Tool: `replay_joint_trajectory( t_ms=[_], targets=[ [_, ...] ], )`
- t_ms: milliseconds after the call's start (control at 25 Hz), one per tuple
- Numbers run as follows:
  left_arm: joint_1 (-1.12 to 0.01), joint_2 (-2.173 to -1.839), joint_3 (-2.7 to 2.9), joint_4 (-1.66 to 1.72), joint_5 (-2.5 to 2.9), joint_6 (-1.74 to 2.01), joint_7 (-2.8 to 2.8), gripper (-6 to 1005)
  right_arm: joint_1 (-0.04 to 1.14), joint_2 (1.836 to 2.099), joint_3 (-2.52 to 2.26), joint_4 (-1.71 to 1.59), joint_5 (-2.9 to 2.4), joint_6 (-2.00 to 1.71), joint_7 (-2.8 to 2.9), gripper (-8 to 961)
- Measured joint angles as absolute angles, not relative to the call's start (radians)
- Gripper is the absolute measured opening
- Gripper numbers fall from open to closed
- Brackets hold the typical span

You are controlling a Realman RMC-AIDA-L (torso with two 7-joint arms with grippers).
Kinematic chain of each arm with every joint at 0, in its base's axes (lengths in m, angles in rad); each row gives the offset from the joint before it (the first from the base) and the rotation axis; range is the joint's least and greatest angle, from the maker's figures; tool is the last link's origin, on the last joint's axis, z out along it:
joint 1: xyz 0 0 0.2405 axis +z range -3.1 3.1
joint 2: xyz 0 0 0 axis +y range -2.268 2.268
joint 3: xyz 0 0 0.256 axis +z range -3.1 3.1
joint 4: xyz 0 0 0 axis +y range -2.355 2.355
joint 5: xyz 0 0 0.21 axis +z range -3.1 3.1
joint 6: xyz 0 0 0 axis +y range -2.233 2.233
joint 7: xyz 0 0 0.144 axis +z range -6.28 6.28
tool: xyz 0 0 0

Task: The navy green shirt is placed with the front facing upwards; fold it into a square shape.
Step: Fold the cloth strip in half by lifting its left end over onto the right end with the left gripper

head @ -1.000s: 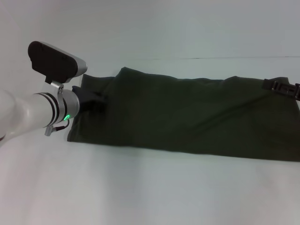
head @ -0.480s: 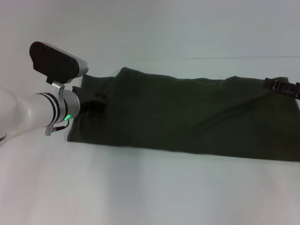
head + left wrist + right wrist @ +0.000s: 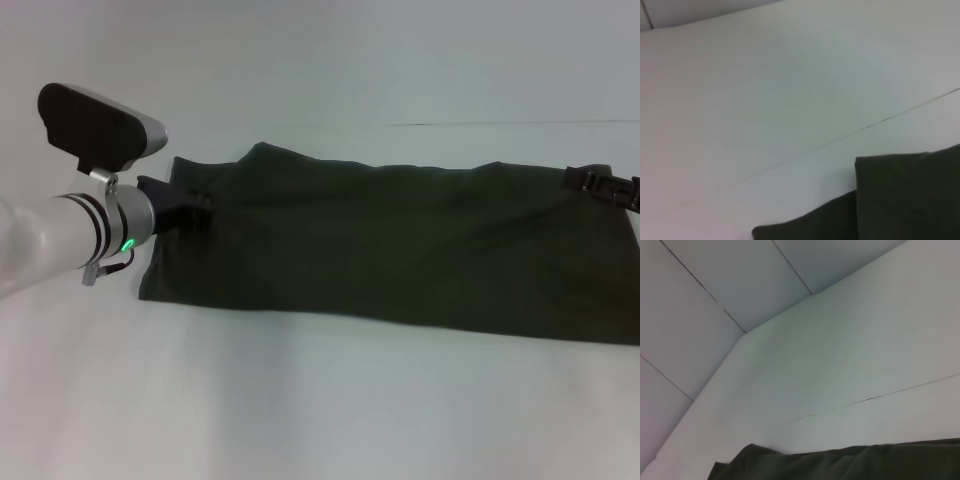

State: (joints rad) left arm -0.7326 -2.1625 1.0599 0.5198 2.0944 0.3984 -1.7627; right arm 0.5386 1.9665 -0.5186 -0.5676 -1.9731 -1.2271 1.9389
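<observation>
The navy green shirt [image 3: 400, 245] lies on the white table as a long dark olive strip running left to right. Its left end also shows in the left wrist view [image 3: 905, 200], and its upper edge in the right wrist view [image 3: 850, 462]. My left gripper [image 3: 190, 207] is low over the shirt's left end, its dark fingers together in a narrow wedge pinching the cloth there. My right gripper [image 3: 603, 186] sits at the strip's far right upper corner, only partly in view at the picture's edge. No lettering or collar shows.
The white table [image 3: 320, 400] stretches in front of the strip, and behind it [image 3: 400, 70] on past a thin seam line. Pale wall panels [image 3: 715, 280] stand behind the table in the right wrist view.
My left arm has drawn back to the left and slightly up. The shirt's left end shifted a little leftward with it. The right gripper has stayed put.
</observation>
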Motion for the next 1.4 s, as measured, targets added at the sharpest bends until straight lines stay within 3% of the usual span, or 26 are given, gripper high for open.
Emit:
replay_joint_trajectory(
  t_ms=[440,720,1080,1400],
  targets=[
    [-0.687,-2.166,1.060,0.589,2.096,0.480,-1.792,5,0.538,1.963,-0.519,-0.562,-1.977,-1.220,1.940,820],
    [-0.648,-2.167,1.060,0.647,2.097,0.533,-1.810,5,0.528,1.951,-0.527,-0.561,-1.991,-1.207,1.955,820],
    [-0.644,-2.168,1.060,0.654,2.097,0.531,-1.817,4,0.501,1.917,-0.528,-0.566,-2.060,-1.168,2.050,821],
    [-0.646,-2.168,1.060,0.656,2.097,0.533,-1.818,4,0.527,1.915,-0.529,-0.570,-2.161,-1.111,2.108,821]
  ],
)
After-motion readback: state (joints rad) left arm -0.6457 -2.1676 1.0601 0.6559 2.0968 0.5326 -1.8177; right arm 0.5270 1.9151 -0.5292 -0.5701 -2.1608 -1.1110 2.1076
